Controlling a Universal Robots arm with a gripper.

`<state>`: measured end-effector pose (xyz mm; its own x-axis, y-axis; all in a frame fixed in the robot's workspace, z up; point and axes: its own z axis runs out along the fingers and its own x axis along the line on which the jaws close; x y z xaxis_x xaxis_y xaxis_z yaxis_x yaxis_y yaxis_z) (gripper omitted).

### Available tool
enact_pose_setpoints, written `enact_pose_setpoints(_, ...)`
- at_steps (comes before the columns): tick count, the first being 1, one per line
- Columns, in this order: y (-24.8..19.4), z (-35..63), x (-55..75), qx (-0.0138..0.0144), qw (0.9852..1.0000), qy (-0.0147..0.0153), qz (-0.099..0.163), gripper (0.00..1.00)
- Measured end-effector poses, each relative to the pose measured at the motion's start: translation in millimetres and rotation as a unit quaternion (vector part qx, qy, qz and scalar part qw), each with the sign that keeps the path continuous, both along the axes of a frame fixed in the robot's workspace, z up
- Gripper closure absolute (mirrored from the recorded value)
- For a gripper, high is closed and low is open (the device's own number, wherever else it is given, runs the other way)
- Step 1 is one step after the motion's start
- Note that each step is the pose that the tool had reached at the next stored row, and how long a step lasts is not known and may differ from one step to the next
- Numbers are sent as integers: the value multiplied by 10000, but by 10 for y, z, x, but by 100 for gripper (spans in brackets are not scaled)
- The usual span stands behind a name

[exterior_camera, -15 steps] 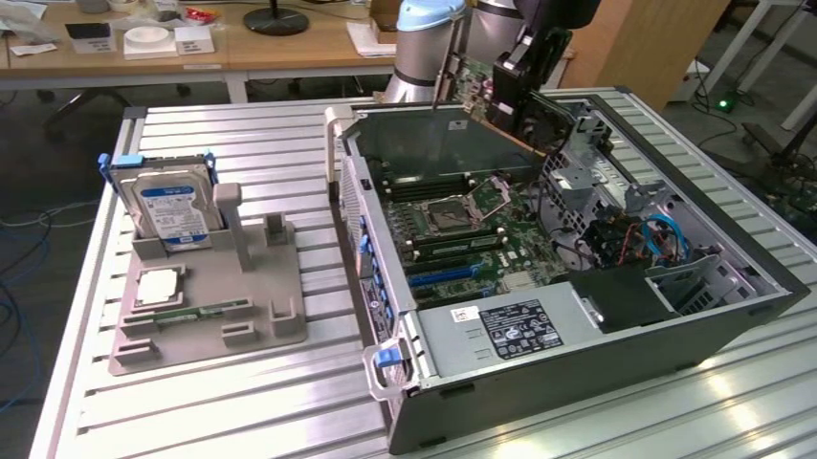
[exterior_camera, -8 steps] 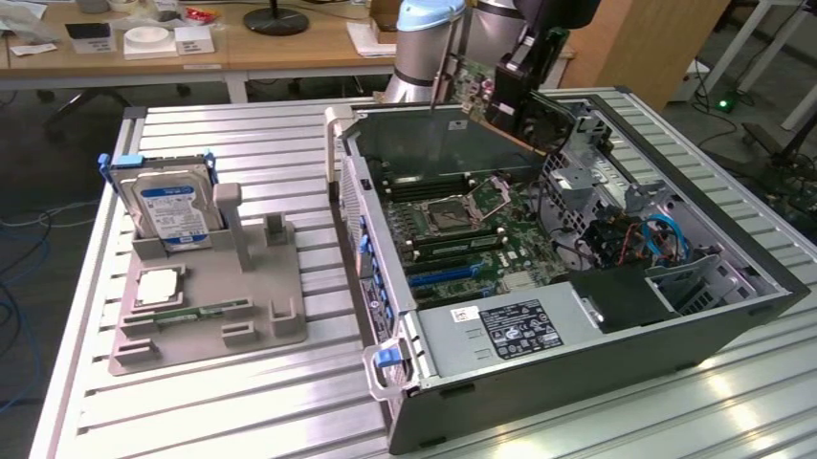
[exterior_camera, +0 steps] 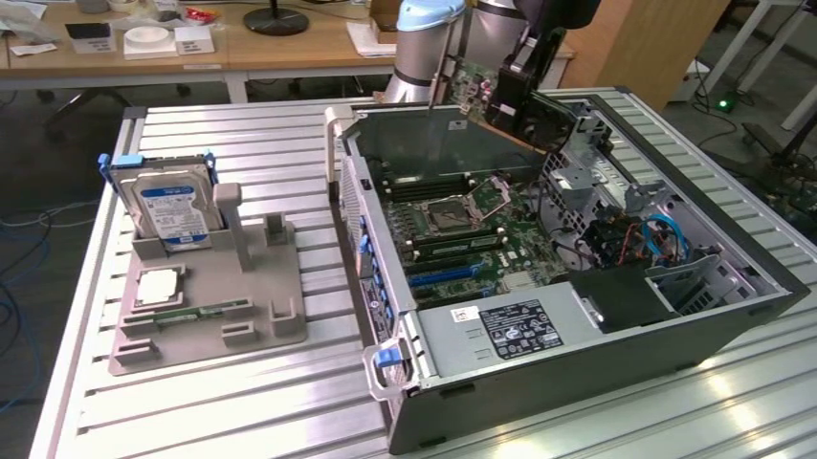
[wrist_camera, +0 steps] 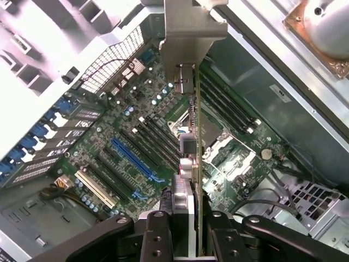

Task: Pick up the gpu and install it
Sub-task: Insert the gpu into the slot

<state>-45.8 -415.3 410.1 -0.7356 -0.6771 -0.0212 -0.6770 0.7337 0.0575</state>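
Observation:
My gripper (exterior_camera: 514, 88) hangs over the far end of the open computer case (exterior_camera: 715, 330), shut on the gpu (exterior_camera: 475, 89). The card is tilted, with its green board and black fan side showing above the case rim. In the wrist view the gpu (wrist_camera: 185, 33) runs edge-on out from between my fingers (wrist_camera: 155, 234), its silver end bracket farthest from the gripper (wrist_camera: 188, 236). Below it lies the motherboard (wrist_camera: 136, 125) with a long blue slot (wrist_camera: 133, 159), black slots beside it and the CPU socket (wrist_camera: 218, 147). The card is clear of the board and touches no slot.
A grey fixture (exterior_camera: 205, 316) at the exterior view's left holds a silver hard drive (exterior_camera: 172, 210), a square CPU chip (exterior_camera: 156, 287) and a memory stick (exterior_camera: 198, 313). Inside the case are the power supply (exterior_camera: 511, 330), blue cables (exterior_camera: 664, 239) and a drive cage (exterior_camera: 581, 143). A desk (exterior_camera: 191, 57) stands behind.

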Motion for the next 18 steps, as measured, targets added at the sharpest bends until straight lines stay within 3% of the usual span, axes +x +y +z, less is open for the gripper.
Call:
enact_pose_setpoints(9,-4,0,0,7,9995,0,307,72)
enact_pose_setpoints(18,-6,0,0,10,9980,0,635,72)
